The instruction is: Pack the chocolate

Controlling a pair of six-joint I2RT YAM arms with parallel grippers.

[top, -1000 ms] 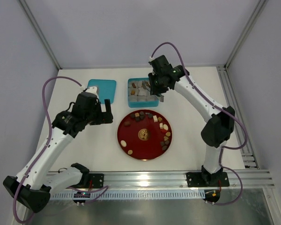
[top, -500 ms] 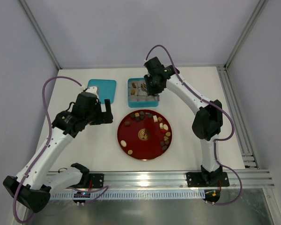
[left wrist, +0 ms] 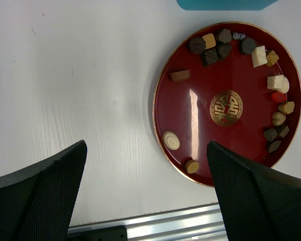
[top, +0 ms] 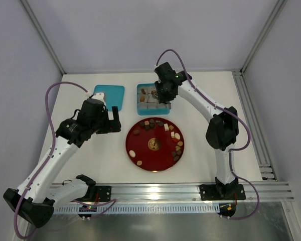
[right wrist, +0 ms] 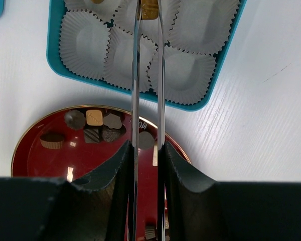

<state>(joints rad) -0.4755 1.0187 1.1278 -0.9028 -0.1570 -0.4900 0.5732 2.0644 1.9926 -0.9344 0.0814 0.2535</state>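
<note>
Chocolate pieces [left wrist: 209,41]: dark, tan, cream; square, round, oval; ringing red plate [left wrist: 200,120] | right gripper [right wrist: 146,150] clamps tweezers [right wrist: 160,75] pinching tan piece [right wrist: 149,10] over teal box [right wrist: 54,60] of paper cups [right wrist: 85,37] | left gripper [left wrist: 146,145] spread wide, near plate

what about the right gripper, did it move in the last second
Yes. The right gripper shifted left, from above the teal box's right edge to further in over the box.

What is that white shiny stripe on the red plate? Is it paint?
No paint. Left wrist view: the stripe on the plate is glare, a light mirrored in its glossy surface. Right wrist view: only small bright spots on the plate, and the metal tongs gleam. Top view: no such stripe on the plate, soft even light.
</note>
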